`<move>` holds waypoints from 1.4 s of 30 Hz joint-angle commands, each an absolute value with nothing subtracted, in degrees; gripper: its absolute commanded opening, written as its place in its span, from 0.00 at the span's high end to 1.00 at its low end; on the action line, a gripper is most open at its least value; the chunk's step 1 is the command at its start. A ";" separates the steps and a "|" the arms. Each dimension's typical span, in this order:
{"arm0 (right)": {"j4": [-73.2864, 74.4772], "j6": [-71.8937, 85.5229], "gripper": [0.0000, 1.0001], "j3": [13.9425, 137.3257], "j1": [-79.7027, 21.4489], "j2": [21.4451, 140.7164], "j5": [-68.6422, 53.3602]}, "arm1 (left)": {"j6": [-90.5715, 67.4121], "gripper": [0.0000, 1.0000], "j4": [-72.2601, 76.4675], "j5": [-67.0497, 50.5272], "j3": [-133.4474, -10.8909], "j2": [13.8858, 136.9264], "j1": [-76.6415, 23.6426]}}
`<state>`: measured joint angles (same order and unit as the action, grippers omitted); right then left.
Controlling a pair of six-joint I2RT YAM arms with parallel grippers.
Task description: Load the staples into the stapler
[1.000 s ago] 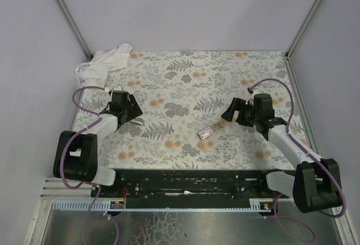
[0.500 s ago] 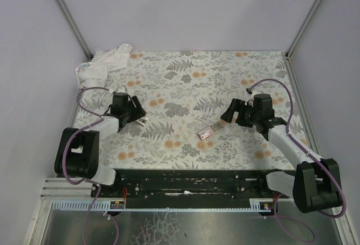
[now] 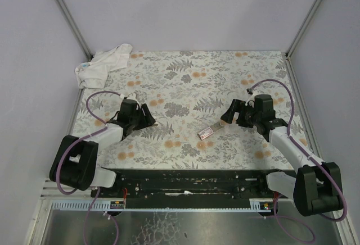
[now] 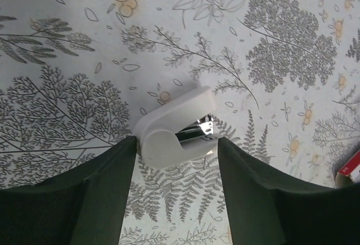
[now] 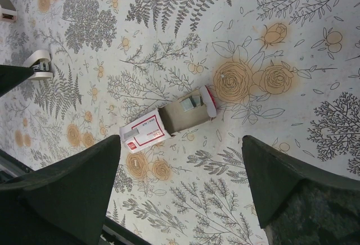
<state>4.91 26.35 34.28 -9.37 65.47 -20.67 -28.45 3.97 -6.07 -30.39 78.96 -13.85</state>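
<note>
The staples' box (image 5: pixel 169 122) lies on the floral mat, its red-and-white sleeve slid half off the pale tray. It also shows in the top view (image 3: pixel 206 133). A small white stapler (image 4: pixel 174 130) with a shiny metal middle lies on the mat. My left gripper (image 4: pixel 177 142) is open, and the stapler's near end sits just at its fingertips. In the top view the left gripper (image 3: pixel 148 119) is left of centre. My right gripper (image 5: pixel 181 141) is open and empty, just short of the box and to its right in the top view (image 3: pixel 228 116).
A crumpled white cloth (image 3: pixel 104 65) lies at the mat's back left corner. The stapler also shows far left in the right wrist view (image 5: pixel 38 65). A red edge of the box (image 4: pixel 350 169) shows at the right of the left wrist view. White walls enclose the mat.
My left arm has swung right and nearer, toward the middle of the mat. My right arm has stayed put, and the box has not moved.
</note>
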 commanded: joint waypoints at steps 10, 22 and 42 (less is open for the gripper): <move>6.11 25.93 0.05 34.28 -9.22 62.33 -21.88 | -23.94 0.41 0.24 -2.23 -36.45 77.90 -15.12; 6.98 25.45 0.05 34.09 -9.22 61.71 -21.71 | -16.67 0.40 -1.02 1.46 -43.64 89.71 -19.71; 7.53 25.09 0.05 33.83 -9.21 61.80 -21.47 | -16.29 0.56 -8.74 13.96 -48.19 94.33 -26.98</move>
